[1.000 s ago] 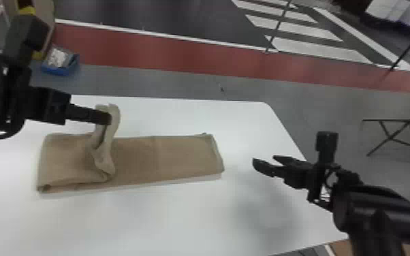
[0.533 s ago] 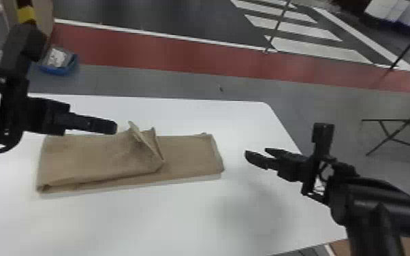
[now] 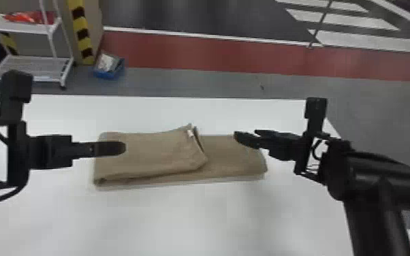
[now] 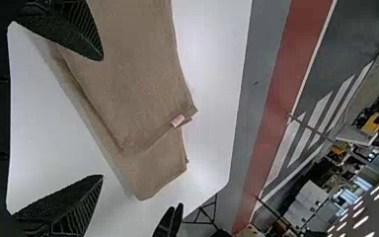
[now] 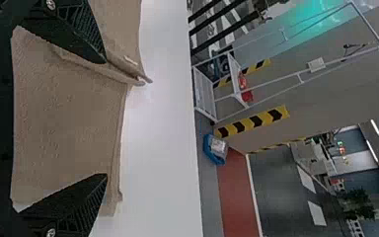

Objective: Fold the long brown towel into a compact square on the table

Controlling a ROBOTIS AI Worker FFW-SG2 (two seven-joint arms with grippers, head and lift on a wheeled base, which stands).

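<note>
"Red floor strip [image 3: 194, 56] recorded crossing the room on the far side of the left claw [image 3: 121, 148] and the right claw [image 3: 247, 133]. Anything nearer?"

"Grey floor [image 3: 180, 81], then the white bench [image 3: 194, 218] beneath both claws. Out past the left claw stand a white cart [image 3: 30, 66] with a red item [image 3: 30, 17] on its upper shelf, a yellow-and-black striped post [image 3: 81, 34] and a blue bin [image 3: 110, 73]."

"Condition of the left claw?"

"Its own wrist view has the left claw [image 4: 101, 117] spread wide, a broad gap between the two fingers and nothing gripped."

"And the other?"

"Same finding. By its wrist view, the right claw [image 5: 105, 118] stands wide open and carries no load."

"Location of the towel?"

"Brown towel [image 3: 146, 153] lies lengthwise on the bench, from below the left claw's tips across to below the right claw. Whether either claw touches it, I cannot tell."

"State of the folding?"

"Partly folded; not a compact square. An upper layer begins near the left claw and ends between the claws, its edge slightly raised and bearing a small pale tag [image 3: 190, 133]. From that edge the lower layer runs on, under the right claw's fingers."
</note>
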